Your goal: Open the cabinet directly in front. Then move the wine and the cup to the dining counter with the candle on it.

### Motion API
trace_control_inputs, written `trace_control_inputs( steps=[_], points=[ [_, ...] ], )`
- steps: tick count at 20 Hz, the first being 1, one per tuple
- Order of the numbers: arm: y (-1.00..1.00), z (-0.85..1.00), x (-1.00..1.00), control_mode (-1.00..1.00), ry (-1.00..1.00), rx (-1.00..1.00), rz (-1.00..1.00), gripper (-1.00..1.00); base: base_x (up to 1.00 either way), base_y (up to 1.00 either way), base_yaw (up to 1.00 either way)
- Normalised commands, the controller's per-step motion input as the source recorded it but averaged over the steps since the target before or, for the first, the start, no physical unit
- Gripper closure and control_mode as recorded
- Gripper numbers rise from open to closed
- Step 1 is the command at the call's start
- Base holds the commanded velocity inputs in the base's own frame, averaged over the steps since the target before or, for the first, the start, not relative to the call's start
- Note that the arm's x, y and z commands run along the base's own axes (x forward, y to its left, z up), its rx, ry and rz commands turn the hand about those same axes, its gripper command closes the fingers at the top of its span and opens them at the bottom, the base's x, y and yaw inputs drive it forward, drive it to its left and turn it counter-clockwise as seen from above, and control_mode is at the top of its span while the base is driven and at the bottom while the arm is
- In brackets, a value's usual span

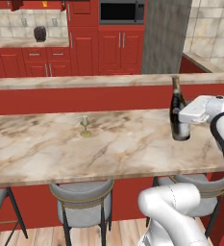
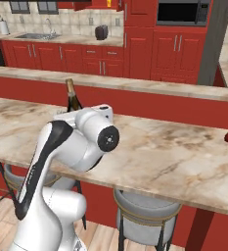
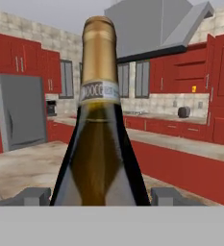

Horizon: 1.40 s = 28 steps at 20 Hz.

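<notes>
the wine (image 1: 177, 108) looks like dark glossy glass, its slim neck wrapped in shiny gold foil with a pale paper-like band below it (image 3: 99, 91). the dining counter (image 1: 108, 149) has a smooth, polished beige-brown marbled top on a flat matt red base. near its far edge the candle (image 1: 85, 126) sits on a gold metallic holder. the stools (image 1: 82, 201) have grey matt cushioned seats with thin gold trim on dark metal-looking legs. the floor (image 1: 41, 235) shows light wood planks. the arm (image 2: 71, 147) is smooth white plastic with glossy dark joints. the far wall carries matt beige tiles.
</notes>
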Motion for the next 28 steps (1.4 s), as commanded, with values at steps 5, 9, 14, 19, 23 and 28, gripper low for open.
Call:
trace_control_inputs(
  steps=[5, 9, 14, 19, 23, 28],
  points=[
    [0.32, -0.27, 0.81, -1.0, 0.05, 0.0, 0.0, 1.0, 0.0, 0.0, 0.0],
    [0.45, -0.35, 1.0, -1.0, 0.11, 0.0, 0.0, 1.0, 0.0, 0.0, 0.0],
    [0.4, -0.43, 0.93, -1.0, 0.08, 0.04, 0.0, 1.0, 0.0, 0.0, 0.0],
    [0.01, -0.52, 0.14, -1.0, -0.12, 0.34, 0.0, 1.0, 0.0, 0.0, 0.0],
    [0.0, -0.26, 0.0, -1.0, -0.18, 0.2, -0.02, 1.0, 0.0, 0.0, 0.0],
    [0.0, 0.0, 0.01, -1.0, 0.0, 0.0, 0.0, 1.0, 0.0, 0.0, 0.0]
  ],
)
